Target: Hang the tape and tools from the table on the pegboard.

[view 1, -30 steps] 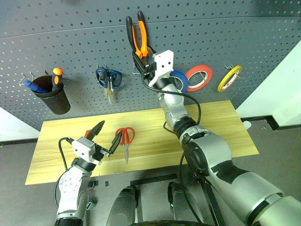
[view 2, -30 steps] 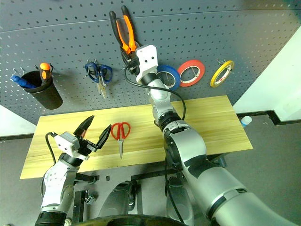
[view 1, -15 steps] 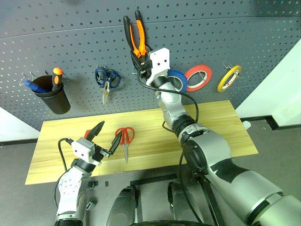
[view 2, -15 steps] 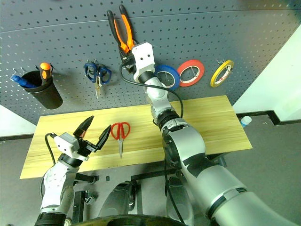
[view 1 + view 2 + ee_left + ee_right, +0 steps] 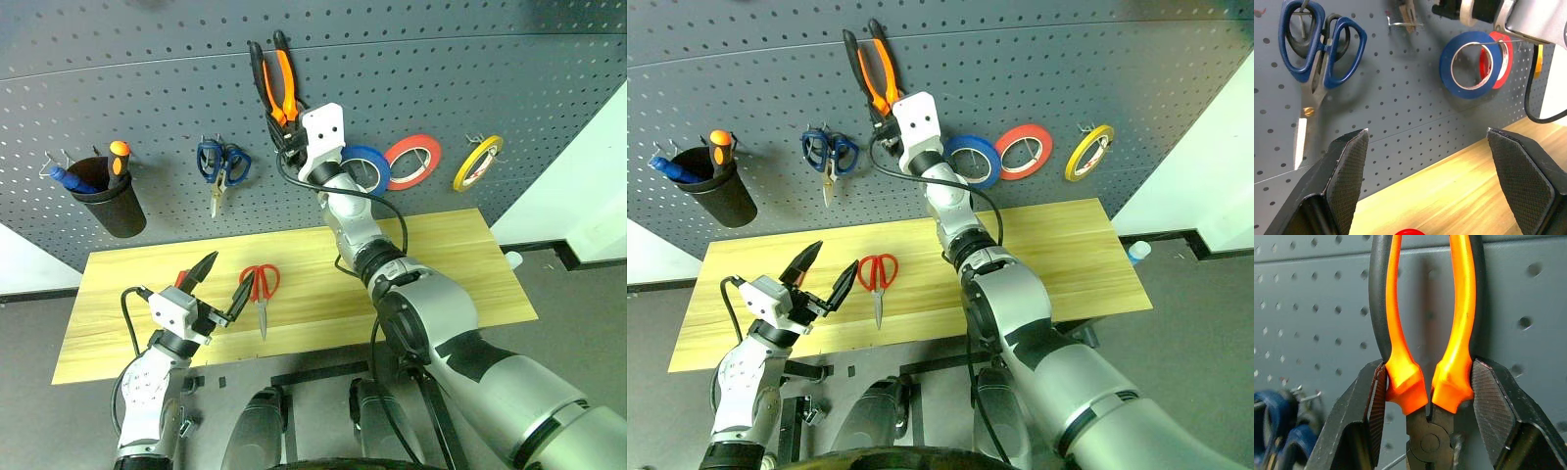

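- We see the orange-and-black-handled pliers (image 5: 1427,357) up against the pegboard (image 5: 490,69), handles pointing up, head down, between the fingers of the right gripper (image 5: 1427,431).
- The two fingers sit on either side of the flared lower ends of the handles, just above the pivot. The wrist view shows them touching or all but touching the orange grips; whether they clamp or have begun to let go, we cannot tell.
- We judge the pliers stiff and fairly heavy for their size, steel under rubbery sleeves that should give good friction. The hold near the pivot looks the sound one, since the long handles could swing if taken higher.
- A metal hook appears just below the pivot, but we cannot say whether the pliers rest on it.
- The red-handled scissors (image 5: 262,289) lie flat on the bench (image 5: 441,255), blades toward the near edge: light, rigid, best taken at the loops or where the blades cross.
- The left gripper (image 5: 212,282) hovers just beside them, fingers spread wide and holding nothing.
- The yellow tape (image 5: 477,163) hangs on the pegboard at the far right, beside a red-orange roll (image 5: 412,162) and a blue roll (image 5: 370,166).
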Available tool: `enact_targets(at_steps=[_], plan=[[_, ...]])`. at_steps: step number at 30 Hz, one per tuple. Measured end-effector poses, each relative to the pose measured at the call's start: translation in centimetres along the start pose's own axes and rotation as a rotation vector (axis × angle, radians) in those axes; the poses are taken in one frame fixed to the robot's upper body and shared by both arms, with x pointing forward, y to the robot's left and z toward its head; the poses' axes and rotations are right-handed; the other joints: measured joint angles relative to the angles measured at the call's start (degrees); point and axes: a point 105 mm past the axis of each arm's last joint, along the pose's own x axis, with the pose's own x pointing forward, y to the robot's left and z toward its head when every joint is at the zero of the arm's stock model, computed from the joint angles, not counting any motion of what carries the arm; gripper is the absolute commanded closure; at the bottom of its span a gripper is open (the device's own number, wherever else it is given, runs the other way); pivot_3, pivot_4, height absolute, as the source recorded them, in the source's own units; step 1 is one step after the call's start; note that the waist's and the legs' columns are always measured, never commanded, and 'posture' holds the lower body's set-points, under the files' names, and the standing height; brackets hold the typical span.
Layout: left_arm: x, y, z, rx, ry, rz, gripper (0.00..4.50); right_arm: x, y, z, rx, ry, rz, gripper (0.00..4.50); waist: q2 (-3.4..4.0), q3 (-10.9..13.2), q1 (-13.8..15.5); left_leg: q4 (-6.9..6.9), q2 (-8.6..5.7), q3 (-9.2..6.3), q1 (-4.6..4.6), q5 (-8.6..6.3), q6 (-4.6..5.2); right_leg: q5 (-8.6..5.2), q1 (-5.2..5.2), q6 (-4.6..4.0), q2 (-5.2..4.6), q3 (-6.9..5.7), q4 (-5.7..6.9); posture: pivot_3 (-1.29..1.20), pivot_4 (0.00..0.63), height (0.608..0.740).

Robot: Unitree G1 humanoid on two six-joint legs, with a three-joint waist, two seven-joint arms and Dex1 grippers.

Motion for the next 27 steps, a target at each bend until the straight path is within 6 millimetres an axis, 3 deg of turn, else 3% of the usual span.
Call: enact_targets(at_steps=[4,16,21,25,27], plan=[[0.0,0.0,0.0,0.001,-0.001,0.000,0.47,-0.4,0.0,-0.8,0.018,0.028,0.016,0.05,0.00,0.0,0.0,0.00,0.00,0.00,0.00,0.00,0.00,0.00,0.00,0.00,0.00,0.00,0.00,0.11,0.163,0.740],[0.5,0.5,0.6,0.003,-0.027,0.003,0.47,-2.8,0.1,1.3,-0.198,-0.187,0.115,0.05,-0.02,0.0,-0.2,0.00,0.00,0.02,0.01,0.00,-0.01,0.02,-0.02,0.03,0.02,0.02,0.05,0.03,0.140,0.740],[-0.6,0.8,0.9,-0.010,-0.026,0.033,0.47,-5.3,1.7,3.4,-0.301,-0.380,0.212,0.05,-0.07,-0.1,-0.3,0.05,0.02,0.08,0.02,0.01,-0.01,0.02,-0.01,0.04,0.01,0.09,0.09,0.01,0.131,0.740],[-0.9,1.0,1.0,-0.018,-0.024,0.053,0.47,-7.2,2.3,4.4,-0.342,-0.444,0.268,0.05,-0.11,-0.1,-0.1,0.17,0.01,0.08,0.05,0.02,-0.04,0.01,0.01,0.01,0.01,0.10,0.23,0.02,0.131,0.740],[-1.2,0.9,0.8,-0.030,-0.006,0.089,0.47,-9.2,2.7,4.8,-0.364,-0.452,0.328,0.05,-0.23,-0.2,0.0,0.18,0.01,0.08,0.07,0.02,-0.04,0.00,0.06,0.02,0.00,0.11,0.22,0.02,0.132,0.740]])
